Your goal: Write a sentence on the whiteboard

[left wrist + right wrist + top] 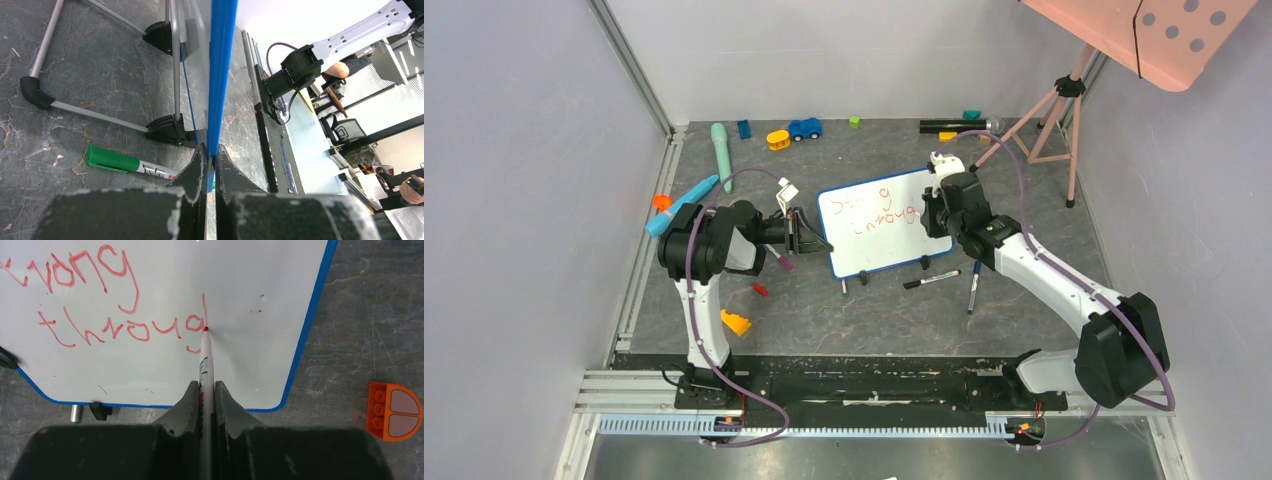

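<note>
Whiteboard [879,245] stands propped on its small black feet near the middle of the bench [824,315], its face tipped up toward the overhead camera, one corner turned toward my left arm. My left claw [210,152] is closed on the board's blue frame: the thin blue edge runs straight down between the two dark fingers, which pinch it from both sides. My right claw [204,390] is clamped around a red marker [205,360], the barrel held upright between the fingers and its red tip touching the white surface. The sentence [112,329] sits on the board in slanted red handwriting, two lines showing: the upper one reads "trong" where my right wrist view cuts it off, the lower reads "throug", with an upright stroke just after the g. The marker tip rests at the foot of that stroke. A green marker [125,162] lies on the bench beside the board's feet, near my left claw. An orange brick [395,411] lies off the board's rounded corner, well apart from it.
</note>
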